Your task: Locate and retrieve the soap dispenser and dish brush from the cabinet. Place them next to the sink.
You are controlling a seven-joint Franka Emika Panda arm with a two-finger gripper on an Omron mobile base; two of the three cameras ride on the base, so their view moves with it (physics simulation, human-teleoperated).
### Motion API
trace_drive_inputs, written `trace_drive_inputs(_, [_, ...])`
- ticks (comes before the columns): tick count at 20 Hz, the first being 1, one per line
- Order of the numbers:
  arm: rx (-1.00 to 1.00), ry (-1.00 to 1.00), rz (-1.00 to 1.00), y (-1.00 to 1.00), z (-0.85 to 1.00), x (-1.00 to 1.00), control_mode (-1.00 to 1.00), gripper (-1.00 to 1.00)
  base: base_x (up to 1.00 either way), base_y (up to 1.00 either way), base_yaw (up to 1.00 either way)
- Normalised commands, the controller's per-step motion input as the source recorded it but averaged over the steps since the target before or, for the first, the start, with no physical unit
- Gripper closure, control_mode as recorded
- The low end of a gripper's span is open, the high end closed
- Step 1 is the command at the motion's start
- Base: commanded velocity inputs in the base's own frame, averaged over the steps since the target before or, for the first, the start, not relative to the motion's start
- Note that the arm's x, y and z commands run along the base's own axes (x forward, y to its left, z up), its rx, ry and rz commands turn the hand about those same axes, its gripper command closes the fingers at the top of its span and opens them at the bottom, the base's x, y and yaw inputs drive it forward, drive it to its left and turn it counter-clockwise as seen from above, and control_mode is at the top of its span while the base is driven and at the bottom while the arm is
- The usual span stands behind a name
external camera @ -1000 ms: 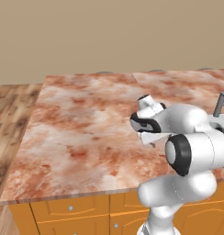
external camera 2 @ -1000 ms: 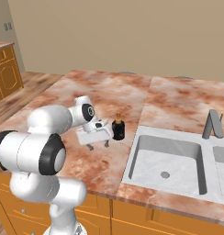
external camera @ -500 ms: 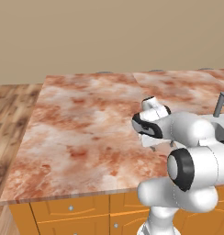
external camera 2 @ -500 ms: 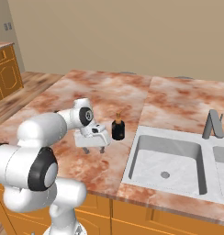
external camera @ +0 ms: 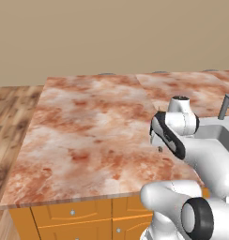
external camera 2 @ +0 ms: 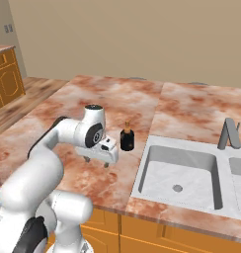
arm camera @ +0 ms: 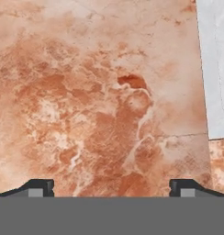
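Note:
The soap dispenser (external camera 2: 126,139), a squat black bottle with a copper pump top, stands upright on the marble counter just left of the sink (external camera 2: 178,170). My gripper (external camera 2: 97,161) hangs open and empty a short way to the bottle's left, nearer the counter's front, with its fingers pointing down. In the hand view the two fingertips (arm camera: 38,187) stand wide apart over bare marble, and the sink's pale rim (arm camera: 215,69) runs along the top right. The dish brush is out of view.
The grey faucet (external camera 2: 229,134) rises behind the basin. The marble counter (external camera: 88,136) stretches far to the left. Orange drawer fronts (external camera: 72,213) run below its front edge. Another base cabinet (external camera 2: 6,81) stands at the far left, past the wooden floor.
The gripper has moved a little toward the soap dispenser, still open. The elbow has swung lower and closer to the cameras. The bottle has not moved.

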Motion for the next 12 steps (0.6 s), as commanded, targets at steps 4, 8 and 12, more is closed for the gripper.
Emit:
trace_drive_inputs(4, [0.19,-0.17,0.00,-0.13,0.02,-0.26,-1.00,-1.00,0.00,0.00,0.00])
trace_drive_inputs(8, [-0.02,-0.10,0.02,0.04,0.58,-0.32,-1.00,-1.00,0.00,0.00,0.00])
trace_drive_inputs(12, [-0.14,-0.06,0.00,0.07,0.62,-0.27,-1.00,-1.00,0.00,0.00,0.00])
